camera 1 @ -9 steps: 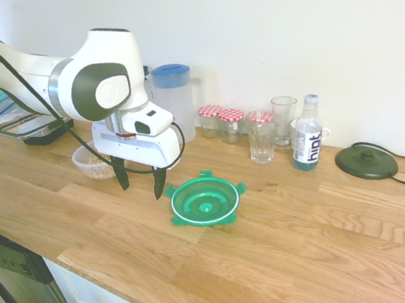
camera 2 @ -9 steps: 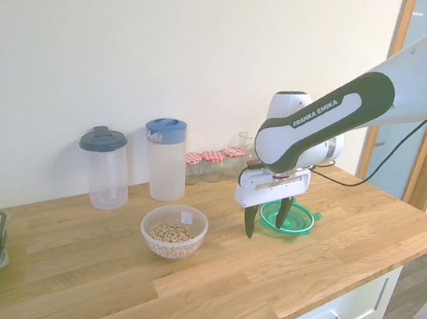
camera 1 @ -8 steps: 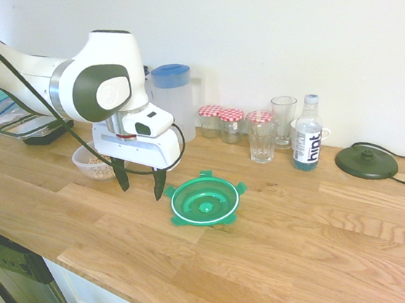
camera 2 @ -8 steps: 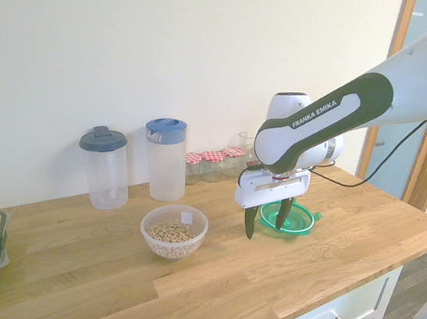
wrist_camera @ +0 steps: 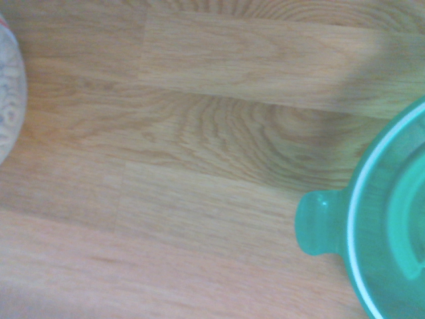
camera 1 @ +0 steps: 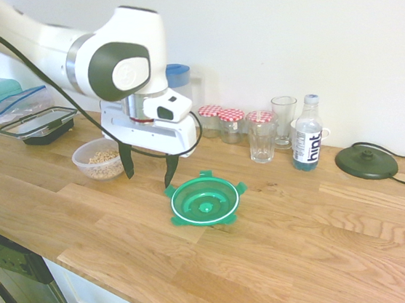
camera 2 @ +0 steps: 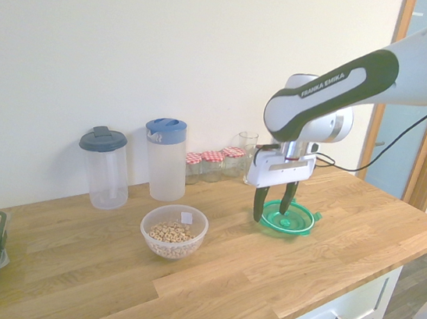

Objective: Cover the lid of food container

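Note:
The round green lid point(camera 1: 205, 201) with a white rim ring lies flat on the wooden counter point(camera 1: 293, 243), seen also as the lid point(camera 2: 289, 217) from the other side and as the lid point(wrist_camera: 392, 226) in the wrist view. The small clear food container point(camera 1: 99, 158) with beige grains stands to the lid's left; it shows as the container point(camera 2: 174, 231) and as a pale blur, the container point(wrist_camera: 8, 100). My gripper point(camera 1: 148, 171) hangs open and empty well above the counter, between the container and the lid, at the lid's near edge point(camera 2: 271, 206).
Behind the lid stand a blue-lidded jug point(camera 1: 177, 96), three jars with checked lids point(camera 1: 223, 123), a glass point(camera 1: 272, 130) and a water bottle point(camera 1: 306, 134). A black disc with a cord point(camera 1: 366, 161) lies at right. A dark rectangular container point(camera 1: 36, 126) sits far left.
The arm has risen and shifted toward the lid, away from the container. The fingers stay open. Lid and container have not moved.

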Available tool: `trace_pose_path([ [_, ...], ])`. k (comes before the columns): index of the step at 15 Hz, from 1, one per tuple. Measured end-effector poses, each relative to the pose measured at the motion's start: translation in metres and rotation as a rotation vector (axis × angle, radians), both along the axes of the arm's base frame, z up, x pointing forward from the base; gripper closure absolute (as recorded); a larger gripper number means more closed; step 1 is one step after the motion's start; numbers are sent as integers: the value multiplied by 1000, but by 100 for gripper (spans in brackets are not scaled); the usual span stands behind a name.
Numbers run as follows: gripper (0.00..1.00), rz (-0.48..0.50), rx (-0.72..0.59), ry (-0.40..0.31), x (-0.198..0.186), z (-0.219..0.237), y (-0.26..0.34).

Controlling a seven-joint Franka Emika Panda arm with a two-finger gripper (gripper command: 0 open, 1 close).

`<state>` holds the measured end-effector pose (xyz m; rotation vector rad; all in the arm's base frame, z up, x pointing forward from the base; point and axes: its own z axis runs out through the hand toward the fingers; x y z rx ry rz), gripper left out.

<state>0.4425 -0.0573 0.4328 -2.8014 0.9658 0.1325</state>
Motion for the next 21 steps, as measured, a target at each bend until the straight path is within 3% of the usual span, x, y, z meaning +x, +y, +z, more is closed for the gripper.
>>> trace_pose_path([
  [5,0,84,190,108,22,3,-96],
  [8,0,72,236,143,32,-6,-151],
  [15,0,15,296,181,49,-49,-196],
  [21,0,-7,367,169,65,-77,-202],
])
